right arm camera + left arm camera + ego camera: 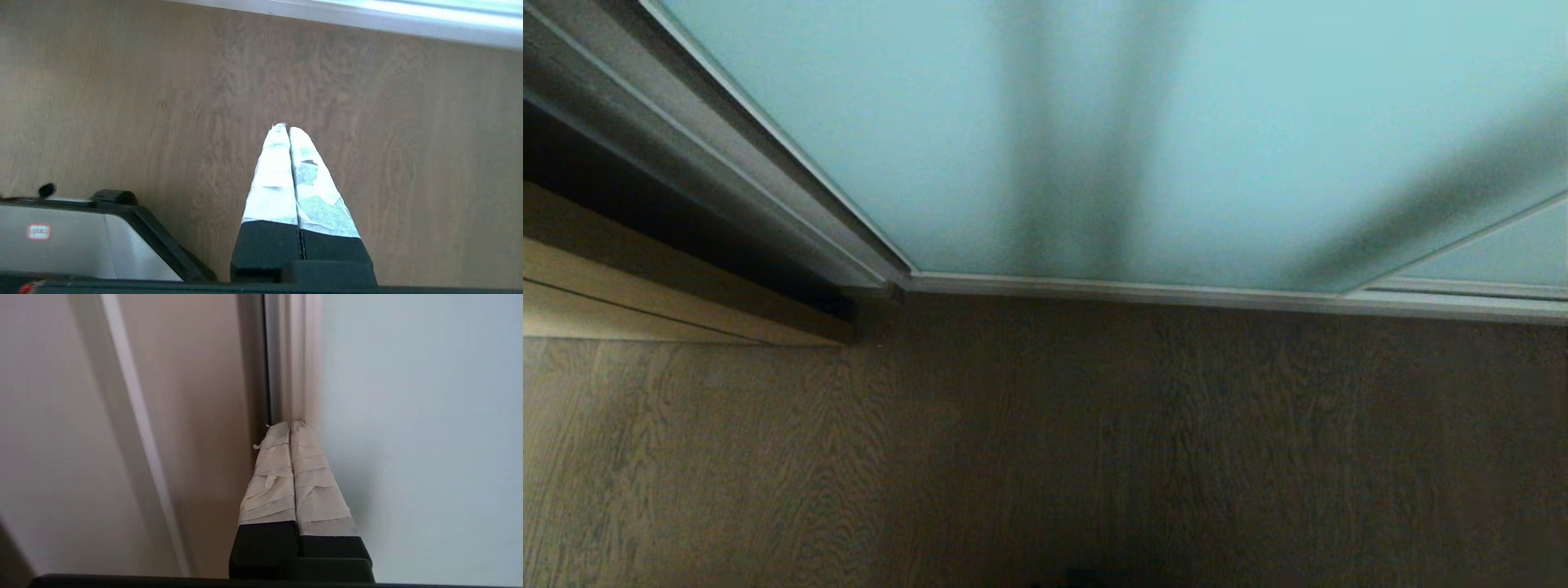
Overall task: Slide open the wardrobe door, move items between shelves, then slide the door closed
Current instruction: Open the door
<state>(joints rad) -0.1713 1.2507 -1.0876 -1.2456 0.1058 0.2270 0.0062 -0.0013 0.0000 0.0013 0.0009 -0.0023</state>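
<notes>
left gripper (290,425): fingers together, tips at the upright frame edge of the sliding wardrobe door (408,416) (glass beside them) | our nearer arm | right gripper (284,127): pressed together, parked over floor (122,102)

A dark wood-grain floor (1045,457) fills the lower part of the head view, and at its left edge a tan wooden panel (645,286) with a thin dark groove runs along the floor below a shadowed dark gap (686,220), meeting the boards at a slant.
</notes>
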